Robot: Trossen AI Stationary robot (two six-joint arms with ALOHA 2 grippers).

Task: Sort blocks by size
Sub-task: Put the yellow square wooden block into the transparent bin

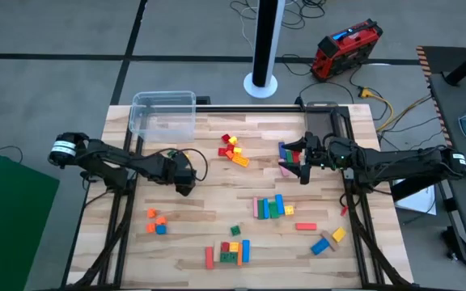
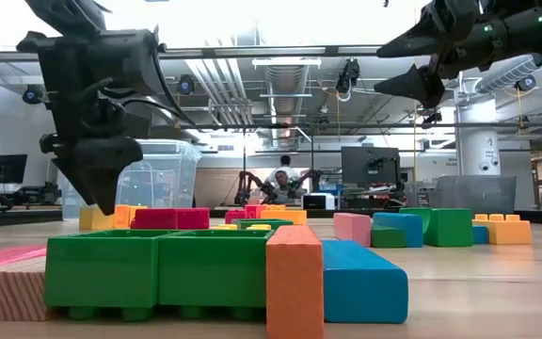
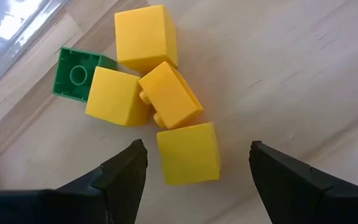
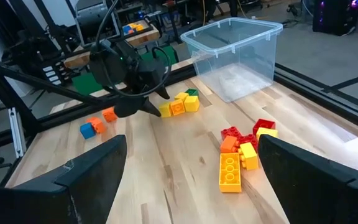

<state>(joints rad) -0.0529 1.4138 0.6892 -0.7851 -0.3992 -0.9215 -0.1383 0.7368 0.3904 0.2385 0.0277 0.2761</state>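
Observation:
A cluster of yellow cubes (image 3: 160, 93) with one green cube (image 3: 74, 74) lies on the table just in front of the clear tub (image 1: 164, 113). My left gripper (image 3: 197, 149) hovers open above this cluster, its fingers standing on either side of the nearest yellow cube (image 3: 188, 152) without touching it. The right wrist view shows the same gripper (image 4: 143, 107) beside the yellow cubes (image 4: 180, 104). My right gripper (image 1: 302, 171) is open and holds nothing. It is raised above the table at the right, over a small group of blue, pink and green blocks (image 1: 290, 152).
Red, yellow and orange blocks (image 1: 233, 149) lie at the table's middle. A row of bars laid flat, a red bar (image 1: 305, 226), orange and blue cubes (image 1: 156, 222), a green, red and blue group (image 1: 229, 249) and an orange, blue and yellow group (image 1: 327, 240) lie nearer the front.

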